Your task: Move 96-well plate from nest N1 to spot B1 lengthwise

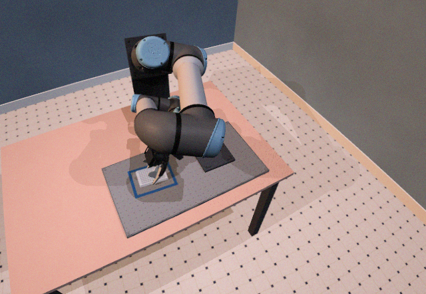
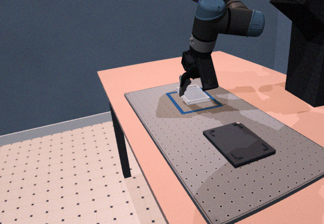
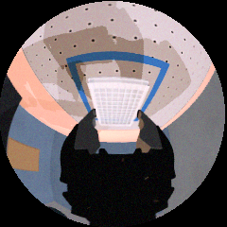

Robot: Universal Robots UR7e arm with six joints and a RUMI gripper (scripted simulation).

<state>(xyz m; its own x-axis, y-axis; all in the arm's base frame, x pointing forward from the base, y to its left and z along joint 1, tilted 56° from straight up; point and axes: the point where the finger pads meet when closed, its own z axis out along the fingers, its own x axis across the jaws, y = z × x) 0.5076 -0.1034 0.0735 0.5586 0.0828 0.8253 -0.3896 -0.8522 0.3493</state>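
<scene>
— Claw [image 2: 191, 84] status?
— I see it clamped on the 96-well plate [image 2: 195, 94], low over the blue taped outline [image 2: 174, 104], at its far side.
— Nest?
— Plate nest [image 2: 238, 144] sits bare, well apart on the breadboard [image 2: 183, 148].

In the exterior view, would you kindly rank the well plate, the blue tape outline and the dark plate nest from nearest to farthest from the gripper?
1. Well plate: held between the fingers of the gripper.
2. Tape outline: on the bench, framing the plate.
3. Plate nest: vacant, well toward the camera and right.
</scene>
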